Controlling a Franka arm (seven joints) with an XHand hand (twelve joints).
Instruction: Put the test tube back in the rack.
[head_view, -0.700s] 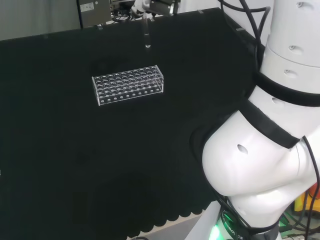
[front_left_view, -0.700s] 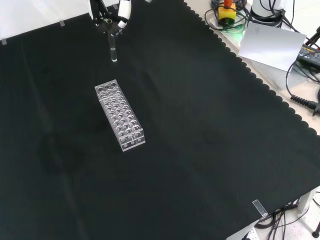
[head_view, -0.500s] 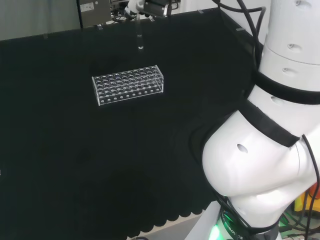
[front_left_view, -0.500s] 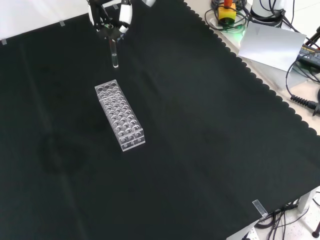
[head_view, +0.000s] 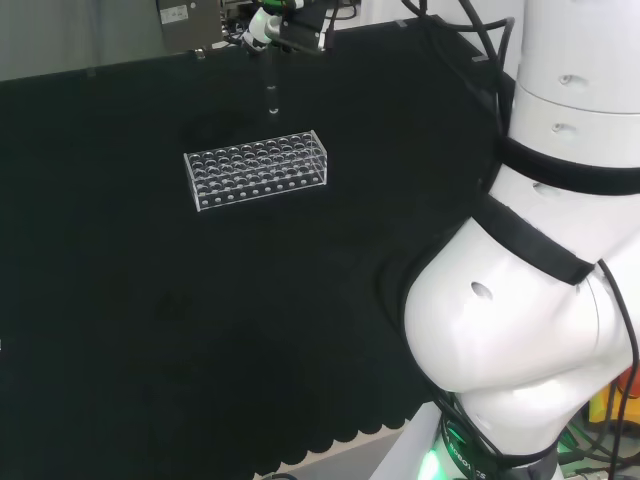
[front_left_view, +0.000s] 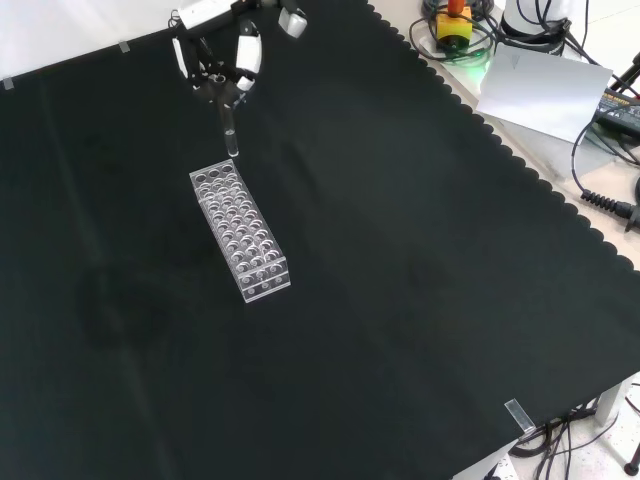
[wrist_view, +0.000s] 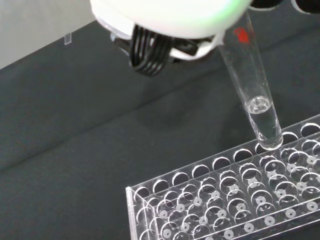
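The hand (front_left_view: 222, 62) hangs over the cloth with its fingers curled round the top of a clear test tube (front_left_view: 228, 132), which points down at a slant. In the head view the hand (head_view: 282, 22) is at the top, with the test tube (head_view: 271, 96) below it. A clear plastic rack (front_left_view: 239, 230) with many round holes lies on the cloth; in the head view the rack (head_view: 257, 169) is below the tube. The wrist view has the test tube (wrist_view: 252, 97) with its rounded tip just above the rack (wrist_view: 235, 195), over a hole in its far row.
Black cloth (front_left_view: 400, 280) covers the bench, with a scalloped edge (front_left_view: 520, 165) at the right in the front view. Cables, a sheet of paper (front_left_view: 545, 90) and a red and yellow button box (front_left_view: 455, 22) lie beyond it. The arm's white links (head_view: 540, 260) stand at the head view's right.
The hand has carried the test tube towards the rack: leftwards in the head view, downwards in the front view. The tube's tip now hangs near the rack's far end.
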